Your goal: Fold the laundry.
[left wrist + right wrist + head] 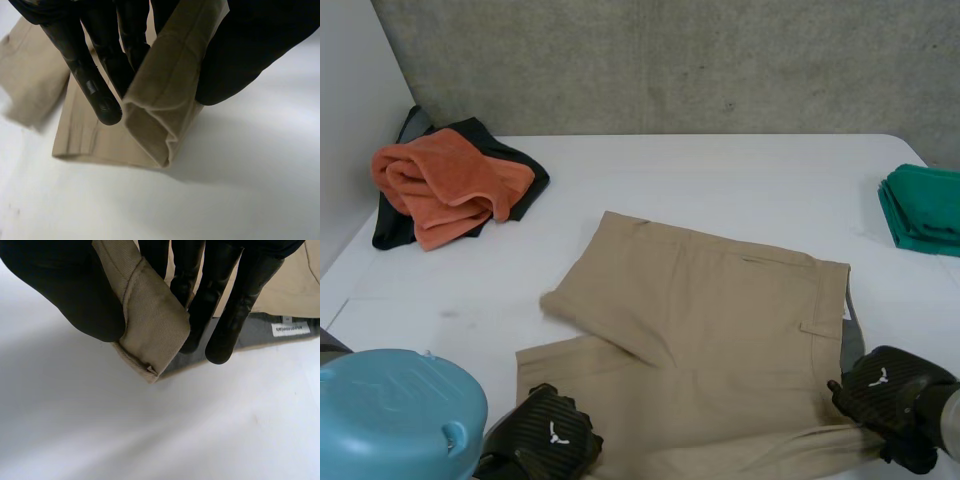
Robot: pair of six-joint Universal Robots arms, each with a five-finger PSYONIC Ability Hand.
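Left hand (545, 440) pinches the shorts (710, 320) by a leg hem at 7 o'clock, right hand (890, 395) the waistband at 4; shorts lie mid bench (720, 180). I'd say soft, light, floppy: grip thick seams w/ both.

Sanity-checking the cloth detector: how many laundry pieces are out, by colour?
tan trousers: 1
orange cloth: 1
dark grey cloth, under the orange one: 1
green cloth, folded: 1
Total: 4
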